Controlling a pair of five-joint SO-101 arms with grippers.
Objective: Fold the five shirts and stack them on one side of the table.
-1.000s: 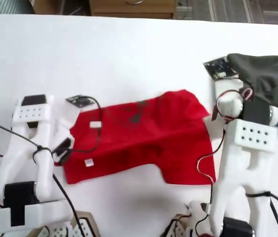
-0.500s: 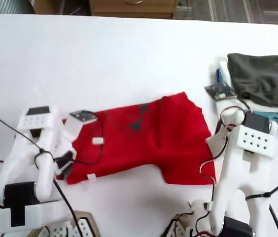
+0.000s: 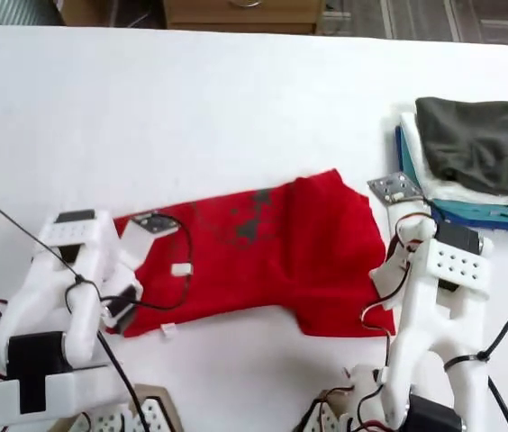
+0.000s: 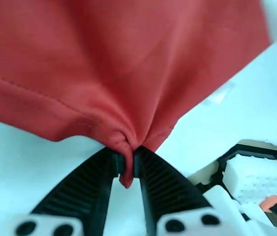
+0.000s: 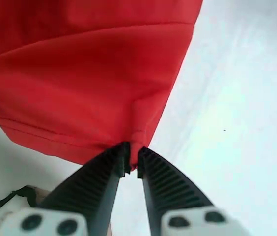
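A red shirt [image 3: 263,252] with a dark print lies spread across the front middle of the white table [image 3: 218,108]. My left gripper [image 4: 127,164] is shut on a bunched edge of the red shirt [image 4: 119,73] at its left end, where the left arm [image 3: 69,270] stands. My right gripper [image 5: 132,162] is shut on the hem corner of the red shirt [image 5: 89,83] at its right end, under the right arm [image 3: 434,279]. A stack of folded shirts [image 3: 479,153] rests at the right side, dark olive on top of white and blue layers.
The far and left parts of the table are bare white. Both arm bases stand at the near edge, with loose black cables [image 3: 146,297] over the shirt's left end. Wooden furniture [image 3: 236,13] stands beyond the far edge.
Both grippers have closed on the red shirt's ends. The right wrist has left the folded stack, uncovering its white and blue layers.
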